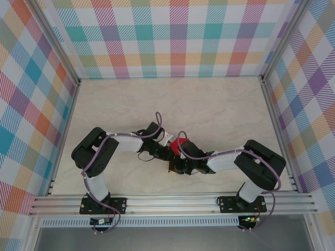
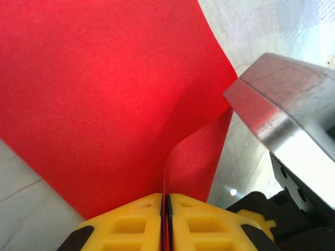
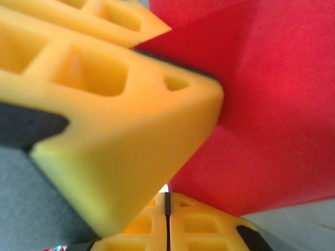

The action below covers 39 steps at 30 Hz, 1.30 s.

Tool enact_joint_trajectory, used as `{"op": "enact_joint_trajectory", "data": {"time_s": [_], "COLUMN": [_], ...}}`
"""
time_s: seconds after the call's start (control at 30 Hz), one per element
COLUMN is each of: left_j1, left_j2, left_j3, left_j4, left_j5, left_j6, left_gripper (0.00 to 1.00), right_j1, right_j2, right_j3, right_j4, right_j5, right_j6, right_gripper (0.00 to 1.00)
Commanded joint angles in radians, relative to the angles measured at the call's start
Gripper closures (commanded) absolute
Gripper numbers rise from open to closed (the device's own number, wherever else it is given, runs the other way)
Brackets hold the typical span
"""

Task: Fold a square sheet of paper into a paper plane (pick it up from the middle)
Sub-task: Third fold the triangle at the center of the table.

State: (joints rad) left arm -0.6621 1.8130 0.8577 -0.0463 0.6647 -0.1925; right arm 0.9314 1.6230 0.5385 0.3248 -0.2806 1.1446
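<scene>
The square sheet of paper (image 1: 168, 141) is bright red and lying on the table between the two wrists at mid-table. In the left wrist view the paper (image 2: 104, 89) spreads up and to the left, and a raised fold of it runs straight into my left gripper (image 2: 166, 196), which is slightly open around that fold. In the right wrist view my right gripper (image 3: 167, 194) is shut, its pads pressed together with no red visible between them; the paper (image 3: 272, 115) lies just beyond its tips. The left gripper's yellow fingers (image 3: 120, 120) cross close in front. Both grippers (image 1: 170, 156) almost touch.
The pale marble-look table (image 1: 157, 99) is walled by plaid panels on three sides. An aluminium rail (image 1: 172, 201) runs along the near edge by the arm bases. The right gripper's metal body (image 2: 282, 104) sits close on the right of the left wrist view.
</scene>
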Motion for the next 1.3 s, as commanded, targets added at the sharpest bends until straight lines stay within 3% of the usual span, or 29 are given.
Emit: {"op": "enact_joint_trajectory", "data": {"time_s": [0.0,0.33,0.7,0.87,0.97,1.27], "left_j1": [0.003,0.003,0.003,0.003,0.004,0.004], "left_j2": [0.043,0.040,0.042,0.040,0.039,0.043], "left_j3": [-0.028,-0.028,-0.024,-0.021,-0.019,-0.007], "left_j4": [-0.052,-0.061,-0.063,-0.075,-0.080,-0.086], "left_j5": [-0.034,-0.036,-0.034,-0.040,-0.043,-0.046], "left_j6": [0.024,0.028,0.030,0.035,0.036,0.036], "left_gripper": [0.88,0.88,0.89,0.89,0.88,0.89], "right_j1": [0.012,0.020,0.044,0.043,0.015,-0.108], "right_j2": [0.044,-0.078,0.033,-0.045,-0.139,-0.184], "right_j3": [-0.003,0.004,0.015,0.024,0.022,-0.039], "right_j4": [-0.014,-0.060,-0.026,-0.122,-0.199,-0.083], "right_j5": [0.002,0.027,0.029,0.073,0.105,-0.006], "right_j6": [-0.005,-0.022,0.001,-0.027,-0.061,-0.073], "right_gripper": [0.94,0.94,0.94,0.95,0.95,0.94]}}
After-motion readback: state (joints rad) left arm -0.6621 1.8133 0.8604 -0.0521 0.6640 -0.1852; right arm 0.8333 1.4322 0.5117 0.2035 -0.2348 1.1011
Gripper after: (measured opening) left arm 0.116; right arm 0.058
